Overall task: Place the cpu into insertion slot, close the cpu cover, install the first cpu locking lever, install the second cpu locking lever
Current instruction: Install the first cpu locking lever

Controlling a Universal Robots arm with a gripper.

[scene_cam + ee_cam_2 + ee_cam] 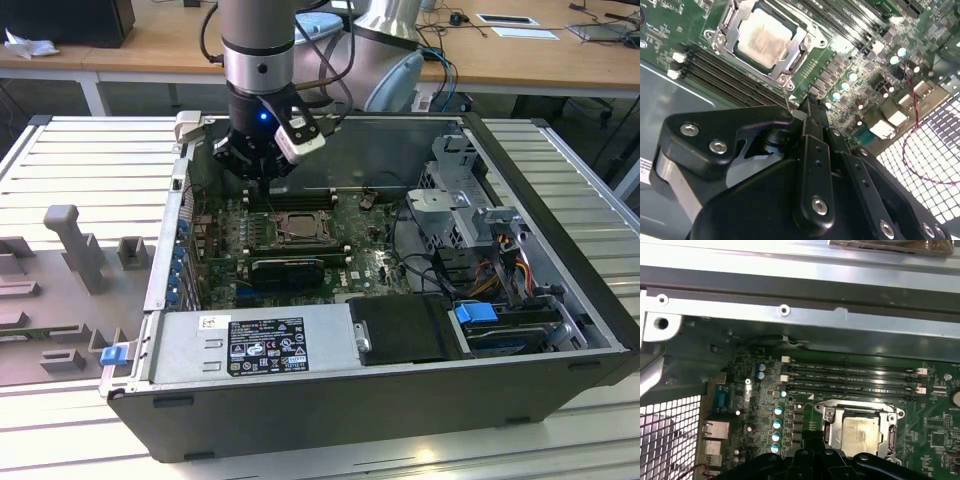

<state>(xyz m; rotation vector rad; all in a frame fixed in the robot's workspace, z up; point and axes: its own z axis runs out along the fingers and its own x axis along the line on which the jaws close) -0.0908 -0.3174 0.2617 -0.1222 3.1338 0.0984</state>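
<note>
Cpu (764,36), pale grey and square, lies in its socket, framed by the silvery cpu cover (801,36), just below and ahead of my gripper (809,106). My fingers are pressed together and I see nothing between them. Memory slots (720,75) lie beside the socket, and a perforated panel (935,150) stands off to my other side.

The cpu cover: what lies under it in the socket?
In the second wrist view the cpu sits under the cpu cover; its pale metal top shows through the square opening. The frame covers the cpu's edges, and the socket contacts beneath are hidden.
</note>
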